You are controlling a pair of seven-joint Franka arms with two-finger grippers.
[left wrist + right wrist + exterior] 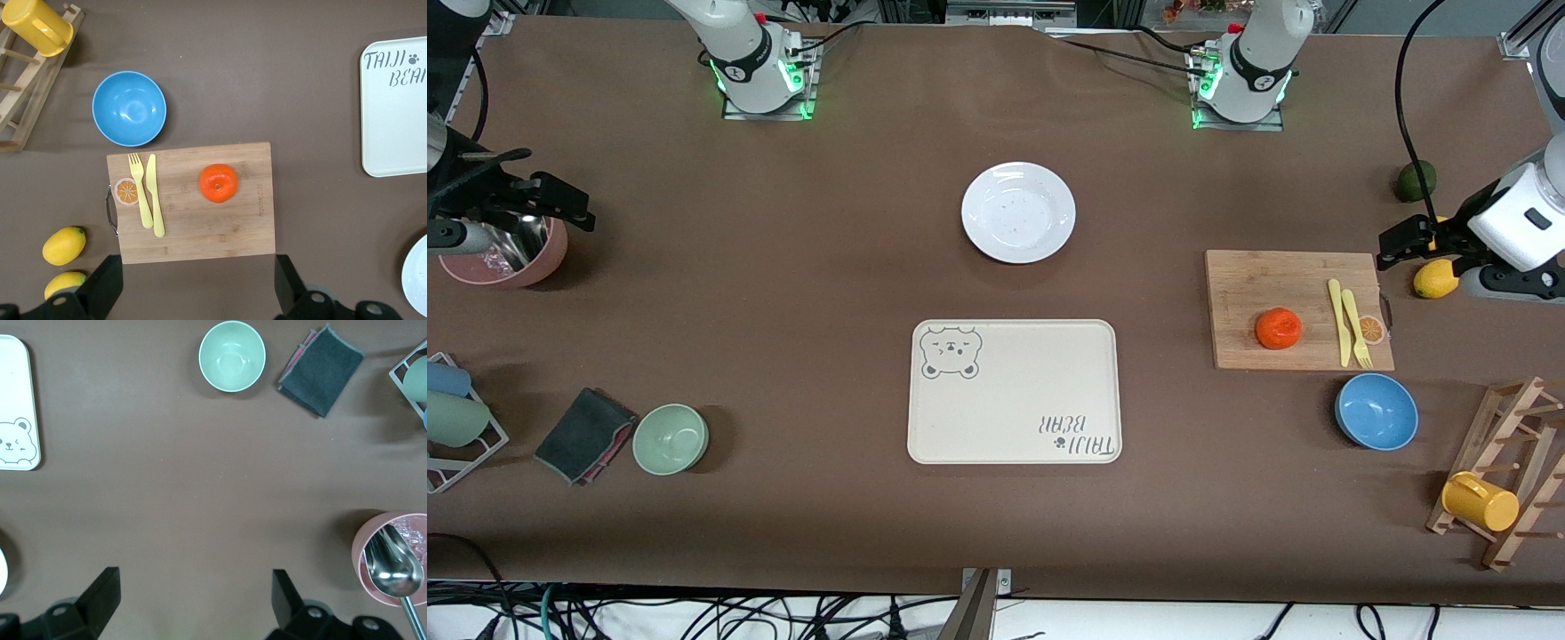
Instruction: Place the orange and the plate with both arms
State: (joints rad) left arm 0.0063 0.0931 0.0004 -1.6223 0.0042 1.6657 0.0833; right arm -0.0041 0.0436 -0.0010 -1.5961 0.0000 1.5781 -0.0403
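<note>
The left gripper [1392, 249] is hanging in the air at the left arm's end of the table, over the spot just beside the wooden cutting board [1263, 284], near the two lemons [1434, 279]. Its fingers [100, 290] are standing wide apart and are holding nothing. The right gripper [574, 209] is waiting at the right arm's end of the table, over the pink bowl [534, 262] with a metal spoon [393, 567] in it; its fingers [100, 597] are also spread wide and empty.

The orange [1279, 328] is sitting on the cutting board, beside a yellow knife [1337, 320] and a yellow fork [1357, 331]. It is small, round and bright red-orange, with a little dimple on the top. The plate [1018, 212] is lying flat on the table between the two arm bases, farther from the front camera than the cream bear-print tray [1014, 392]. It is plain white and round with a wide rim, and nothing is lying on it.
</note>
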